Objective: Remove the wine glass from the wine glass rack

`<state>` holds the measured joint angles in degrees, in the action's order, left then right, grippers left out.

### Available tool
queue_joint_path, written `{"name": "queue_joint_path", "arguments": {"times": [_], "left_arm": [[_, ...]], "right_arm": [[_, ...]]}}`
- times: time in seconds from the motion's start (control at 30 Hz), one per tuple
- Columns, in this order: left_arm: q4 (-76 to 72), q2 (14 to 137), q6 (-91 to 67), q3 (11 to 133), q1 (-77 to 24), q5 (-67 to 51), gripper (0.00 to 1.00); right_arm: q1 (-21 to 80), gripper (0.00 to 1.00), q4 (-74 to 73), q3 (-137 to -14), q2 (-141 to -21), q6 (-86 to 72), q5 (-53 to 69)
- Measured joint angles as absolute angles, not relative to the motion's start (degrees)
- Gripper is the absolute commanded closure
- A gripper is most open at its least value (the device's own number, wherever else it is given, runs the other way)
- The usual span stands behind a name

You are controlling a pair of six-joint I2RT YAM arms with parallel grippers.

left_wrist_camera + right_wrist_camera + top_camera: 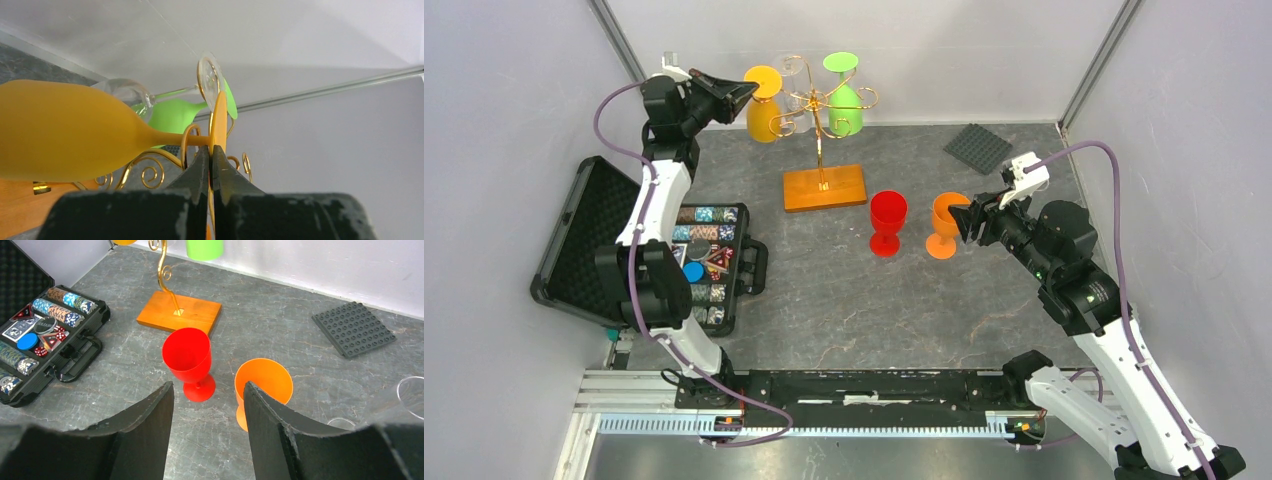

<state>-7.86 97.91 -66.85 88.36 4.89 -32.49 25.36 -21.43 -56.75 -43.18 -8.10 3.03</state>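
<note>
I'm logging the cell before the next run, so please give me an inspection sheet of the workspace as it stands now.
Surface: grey stone-look table top, no spills seen.
Job's things: wine glass rack upright; yellow glass, green glass and clear glass hang on it.
Clutter: red glass and orange glass standing on the table; open chip case; grey studded plate.
Grippers: left gripper shut on the yellow glass's foot; right gripper open, holding nothing.
Cables: purple cables along both arms, clear of the glasses.
Surroundings: white walls.
</note>
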Motion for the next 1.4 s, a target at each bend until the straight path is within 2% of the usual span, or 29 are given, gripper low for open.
{"name": "queue_joint_path", "arguments": {"times": [0.43,0.63,1.1,1.4], "left_arm": [[-8.5,97.9,-67.7,88.8,4.4,-38.4,0.98],[-9.0,97.9,-67.7,88.8,4.4,-40.7,0.98],[-9.0,91.5,-67.7,83.0,4.4,-42.1,0.98],[1.7,78.9,-63.7,79.1,4.4,-34.6,0.98]], "right_arm": [[25.4,0.41,-21.1,-56.4,-43.2,-8.9,3.0],[25.4,0.33,-21.0,-56.4,-43.2,-9.2,3.3],[25.4,0.04,-18.1,-53.7,-41.0,-9.4,6.0],[25.4,0.02,-13.9,-51.1,-39.9,-11.5,9.1]]}}
